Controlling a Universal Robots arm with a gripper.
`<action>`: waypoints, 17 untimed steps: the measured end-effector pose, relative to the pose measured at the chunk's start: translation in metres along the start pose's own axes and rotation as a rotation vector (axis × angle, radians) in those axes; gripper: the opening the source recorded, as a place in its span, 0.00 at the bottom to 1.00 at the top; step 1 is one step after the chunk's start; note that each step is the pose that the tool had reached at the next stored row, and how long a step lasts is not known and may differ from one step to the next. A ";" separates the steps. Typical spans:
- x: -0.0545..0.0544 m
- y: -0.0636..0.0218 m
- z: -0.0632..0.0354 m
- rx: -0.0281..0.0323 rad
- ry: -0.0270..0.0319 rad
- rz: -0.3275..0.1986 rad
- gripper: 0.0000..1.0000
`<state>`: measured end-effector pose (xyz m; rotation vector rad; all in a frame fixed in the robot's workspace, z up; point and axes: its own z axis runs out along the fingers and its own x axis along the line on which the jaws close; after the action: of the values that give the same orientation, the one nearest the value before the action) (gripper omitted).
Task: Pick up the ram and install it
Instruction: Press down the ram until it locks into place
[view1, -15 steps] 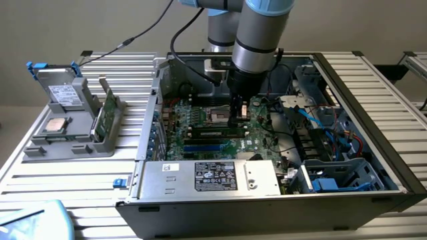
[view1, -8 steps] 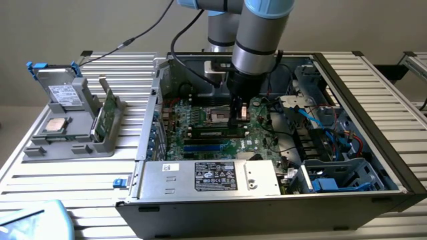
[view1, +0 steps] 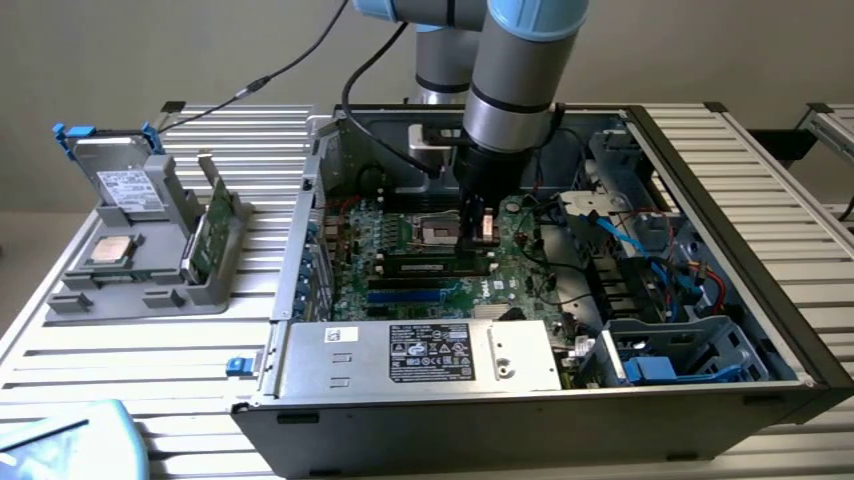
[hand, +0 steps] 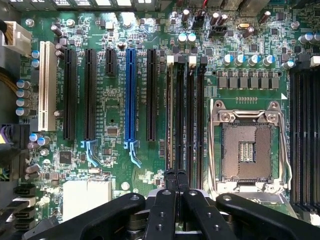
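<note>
End effector (hand: 176, 182) seemingly pressing ram into motherboard (hand: 115, 100)

No readable text except DELL logo on motherboard. Power supply (view1: 414, 355), nearer exterior camera than gripper (view1: 471, 232), carries black label (view1: 431, 352) with white print and small certification-style marks (too fine to read). White sticker (view1: 343, 335) beside it also illegible. Motherboard (hand: 115, 107) below gripper has tiny white silkscreen, unreadable.
</note>
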<state>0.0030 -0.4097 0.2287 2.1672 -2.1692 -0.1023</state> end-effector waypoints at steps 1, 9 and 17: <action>0.000 0.0000 0.0004 0.0000 0.0001 0.000 0.11; 0.000 -0.0002 0.0022 0.0000 0.0001 0.000 0.11; 0.000 0.0033 0.0001 0.0001 -0.0004 0.000 0.11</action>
<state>-0.0003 -0.4096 0.2289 2.1674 -2.1695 -0.1026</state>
